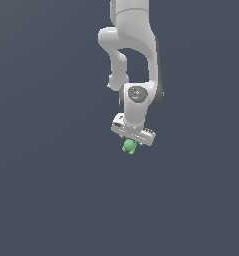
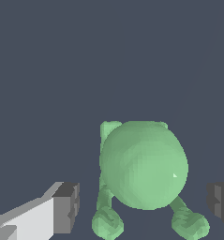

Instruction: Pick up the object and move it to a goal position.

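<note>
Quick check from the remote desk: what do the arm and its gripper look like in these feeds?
The arm is glossy white with rounded segments and a grey round cap at the wrist joint. The gripper has a white boxy body; its fingers are white with dark grey square pads. No cables show.

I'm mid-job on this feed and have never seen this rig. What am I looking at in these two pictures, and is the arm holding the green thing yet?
These are simulator renders of one white robot arm. The exterior view is taken from a camera off the arm: the arm reaches down over a plain dark surface, its gripper right at a small green turtle-like object. The wrist view is taken from a camera on the wrist: the same object fills the gap between the two jaws, whose dark pads stand apart from it on both sides. So the jaws are open and nothing is held yet. No goal marker shows.
</note>
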You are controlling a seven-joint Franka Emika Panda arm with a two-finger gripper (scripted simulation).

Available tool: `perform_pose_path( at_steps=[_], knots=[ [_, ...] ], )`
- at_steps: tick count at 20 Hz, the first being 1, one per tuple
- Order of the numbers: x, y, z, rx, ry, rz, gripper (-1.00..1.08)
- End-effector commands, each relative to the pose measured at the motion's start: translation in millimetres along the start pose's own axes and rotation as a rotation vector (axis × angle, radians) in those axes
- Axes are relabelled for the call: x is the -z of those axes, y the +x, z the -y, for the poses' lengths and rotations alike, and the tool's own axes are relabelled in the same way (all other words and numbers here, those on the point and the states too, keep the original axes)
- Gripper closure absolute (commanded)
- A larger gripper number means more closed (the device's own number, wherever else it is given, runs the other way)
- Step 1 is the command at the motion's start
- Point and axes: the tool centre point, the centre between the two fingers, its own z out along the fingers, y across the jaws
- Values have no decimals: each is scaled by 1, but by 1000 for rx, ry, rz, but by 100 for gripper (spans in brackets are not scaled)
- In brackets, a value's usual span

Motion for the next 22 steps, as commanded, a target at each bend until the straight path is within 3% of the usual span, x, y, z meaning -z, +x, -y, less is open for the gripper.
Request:
perform_pose_path(
  at_steps=[1,6,7,22],
  knots=[
    [-10,0,0,-1,0,0,-92],
    [-17,1,1,-1,0,0,-92],
    [-17,1,1,-1,0,0,108],
    [-9,4,-1,-1,1,-1,108]
  ],
)
